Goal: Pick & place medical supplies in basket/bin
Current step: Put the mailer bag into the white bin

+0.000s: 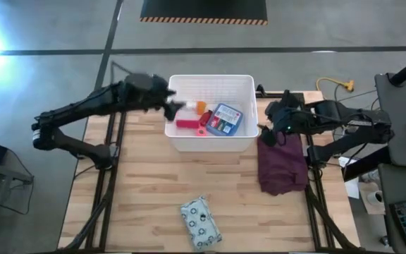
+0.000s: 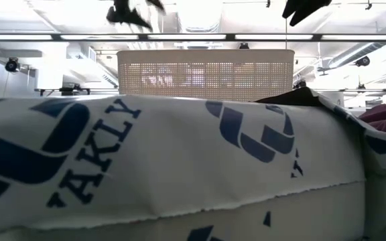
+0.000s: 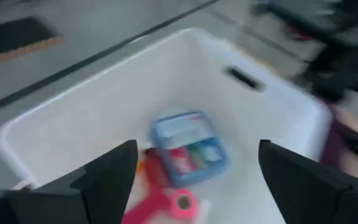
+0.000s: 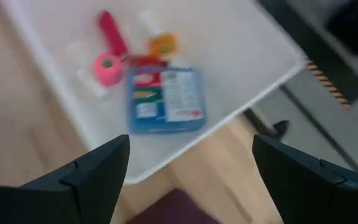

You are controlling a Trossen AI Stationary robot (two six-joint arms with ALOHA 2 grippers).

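Pouch left out on the boards: the white patterned fabric pouch (image 1: 201, 223) is lying at the bottom centre of the high view, on the pale wooden counter (image 1: 146, 190), well apart from both arms. Its long axis is running on a slant, from upper left down to lower right, with the wider end pointing toward the lower right.

Up top, the white rectangular plastic tub (image 1: 210, 143) is sitting in the upper middle of the frame, already holding the blue flat packet (image 1: 223, 119), a red tube (image 1: 187, 124), a pink roll-like piece (image 3: 183, 202) and a small orange item (image 1: 201, 107).

The left gripper (image 1: 177, 107) is hovering over the tub's left edge, fingers (image 3: 107, 177) spread wide apart with nothing between them. The right gripper (image 1: 268, 124) is hanging just beside the tub's right wall, above the crumpled maroon cloth (image 1: 283, 164), its fingers (image 4: 86, 177) also parted and empty.

From either set of fingers the pouch is lying down-frame, past the tub. It is sitting near the counter's centre line, and I can't call either arm the nearer. My read: whichever goes will want to turn its fingers across that slanted length and pinch the narrow width.
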